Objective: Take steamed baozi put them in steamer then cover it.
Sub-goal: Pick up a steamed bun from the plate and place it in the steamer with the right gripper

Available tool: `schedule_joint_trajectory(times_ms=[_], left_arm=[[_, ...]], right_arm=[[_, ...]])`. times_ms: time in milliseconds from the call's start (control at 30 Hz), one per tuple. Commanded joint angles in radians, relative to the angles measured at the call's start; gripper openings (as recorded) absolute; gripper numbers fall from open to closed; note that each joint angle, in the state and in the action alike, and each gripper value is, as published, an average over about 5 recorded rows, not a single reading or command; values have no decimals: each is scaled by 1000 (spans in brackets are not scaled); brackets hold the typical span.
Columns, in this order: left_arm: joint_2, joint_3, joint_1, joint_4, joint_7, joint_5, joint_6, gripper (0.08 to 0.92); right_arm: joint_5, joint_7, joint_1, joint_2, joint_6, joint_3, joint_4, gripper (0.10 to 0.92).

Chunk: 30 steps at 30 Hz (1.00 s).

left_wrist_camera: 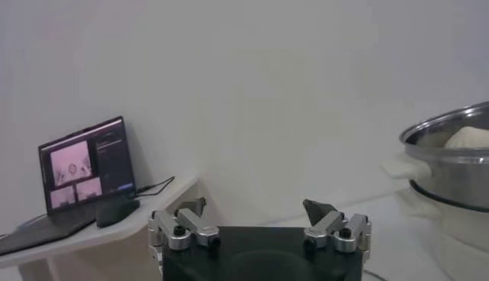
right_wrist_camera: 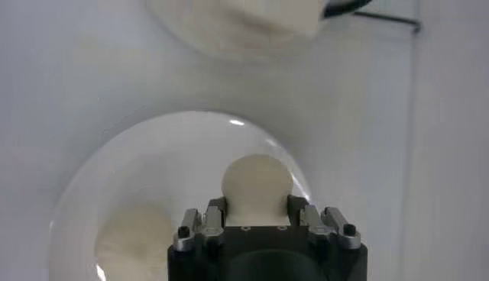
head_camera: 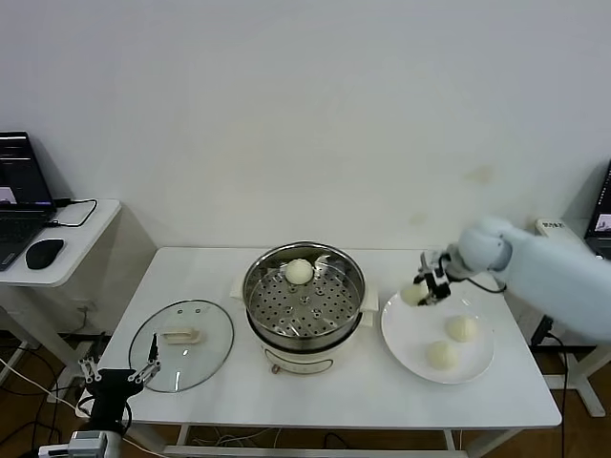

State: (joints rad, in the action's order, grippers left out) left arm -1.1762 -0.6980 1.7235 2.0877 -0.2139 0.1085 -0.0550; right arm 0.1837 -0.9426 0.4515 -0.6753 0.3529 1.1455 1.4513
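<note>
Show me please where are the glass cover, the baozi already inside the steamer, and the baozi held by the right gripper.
glass cover (head_camera: 202,345), head view, on the clear glass near its handle.
baozi inside the steamer (head_camera: 300,272), head view, middle of its top.
baozi held by the right gripper (right_wrist_camera: 257,186), right wrist view, on its rounded front between the fingers.

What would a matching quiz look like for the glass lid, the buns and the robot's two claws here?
Things:
1. round clear glass lid
2. off-white bun in the shiny steel steamer
3. right gripper
4. left gripper

States:
A. shut on a bun above the white plate
B. flat on the table, left of the steamer
C. open, low at the table's front-left edge
D. on the perforated tray

Pairs: 1-B, 2-D, 3-A, 4-C
</note>
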Motion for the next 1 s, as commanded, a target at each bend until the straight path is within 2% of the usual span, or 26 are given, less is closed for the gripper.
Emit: schedule_joint_trajectory(times_ms=[33,200,400,667,1000], left_arm=[[7,5,-5,1,1,8,2,823],[10,-5,-8,1,1,19,3,823],[5,-22,-10,-1,1,25,4,823],[3,-43,-6,-2,2,28,3,823],[-3,-43,-12,-8,2,29,1,823]], right_arm=[[254,33,377,-93,99,210,115,509],[374,121,340,-237,183,204,103,509],[469,224,207,-454,273,157,-9,516],[478,281,63,-627,333,127,-150,518],[480,325,-20,-734,362,115,-253,518]])
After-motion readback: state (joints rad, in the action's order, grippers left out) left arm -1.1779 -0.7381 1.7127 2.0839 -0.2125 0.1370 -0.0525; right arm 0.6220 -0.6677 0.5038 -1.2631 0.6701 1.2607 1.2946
